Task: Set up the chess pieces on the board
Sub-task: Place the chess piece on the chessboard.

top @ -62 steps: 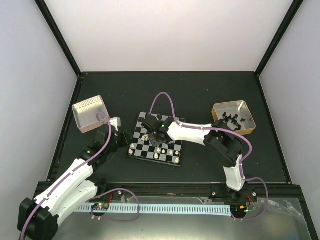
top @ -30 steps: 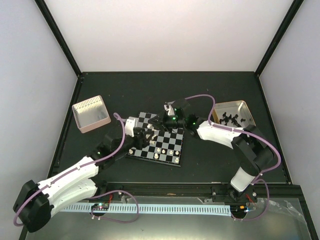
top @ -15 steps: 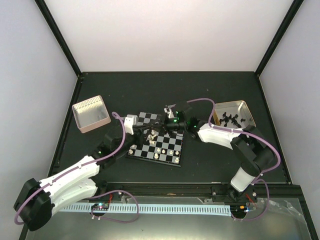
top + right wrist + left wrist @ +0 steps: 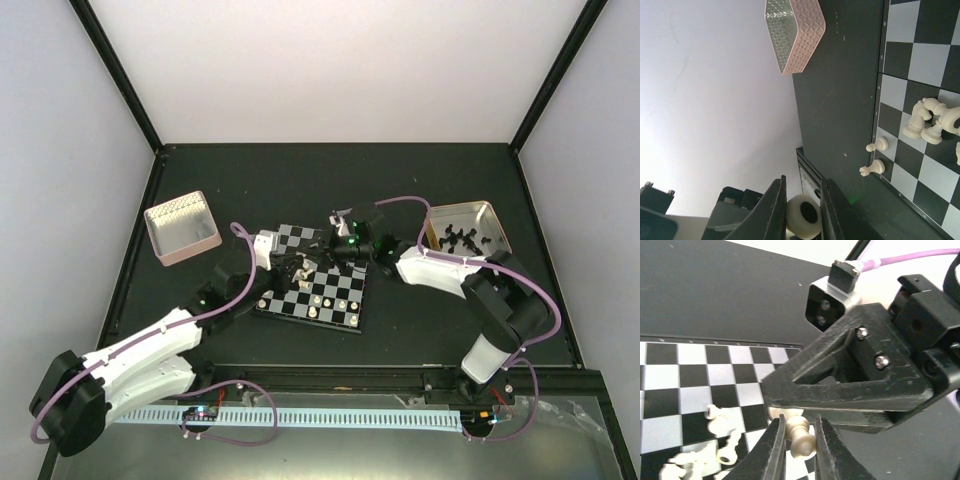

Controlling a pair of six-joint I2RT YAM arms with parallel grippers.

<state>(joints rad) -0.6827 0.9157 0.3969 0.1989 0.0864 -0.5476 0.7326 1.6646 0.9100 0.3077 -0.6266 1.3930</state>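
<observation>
The cream chess piece [image 4: 801, 437] is off the board [image 4: 348, 303], pinched above its far half where the two arms meet. The left tool [image 4: 800, 426] is clenched on it, one finger on each flank. The right tool [image 4: 803, 182] also has its fingers tight against what looks like the same piece, so this reads as a handover. Which tool bears the weight cannot be told.

The left wrist view shows the piece from the side. Its long axis runs roughly along the left fingers, flared foot toward their tips and head toward the wrist, with the right tool's black finger just above. The right wrist view shows only the round foot, end-on.

The piece therefore probably needs turning foot-down before it can stand, and the board lies directly beneath. Loose cream pieces [image 4: 927, 122] lie heaped mid-board, and a pawn and a rook stand at its edge. The overhead view hides the grasp, but shows both tins, pinkish tin [image 4: 183, 227] and tan tin [image 4: 467, 233], well apart on the table [image 4: 250, 180].
</observation>
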